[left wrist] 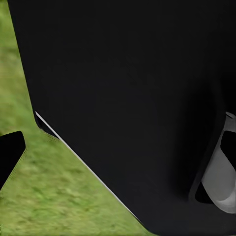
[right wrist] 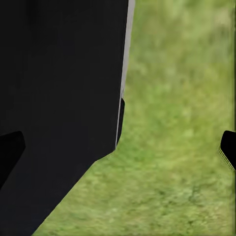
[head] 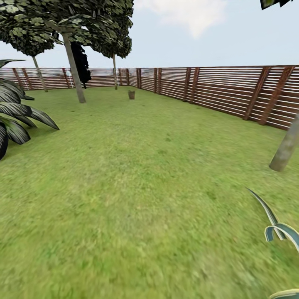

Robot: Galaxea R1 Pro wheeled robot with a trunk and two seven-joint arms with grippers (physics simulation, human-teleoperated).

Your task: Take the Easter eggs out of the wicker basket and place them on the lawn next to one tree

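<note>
Wide green lawn [head: 137, 187] across most of the head view, hemmed by a slatted brown fence [head: 216, 89] along the top. Tall grey-trunked tree [head: 74, 68] at upper left. Small wicker basket [head: 131, 94] far off, upper centre, right of that trunk. Eggs too small to tell. Right gripper [right wrist: 120, 147] spread wide over grass, gripping nothing; left gripper jaws: cannot tell.

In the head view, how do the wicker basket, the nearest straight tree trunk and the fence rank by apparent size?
1. Fence, spanning the picture.
2. Tree trunk.
3. Wicker basket, tiny.
The basket stands far away, so its apparent size understates its true size.
</note>
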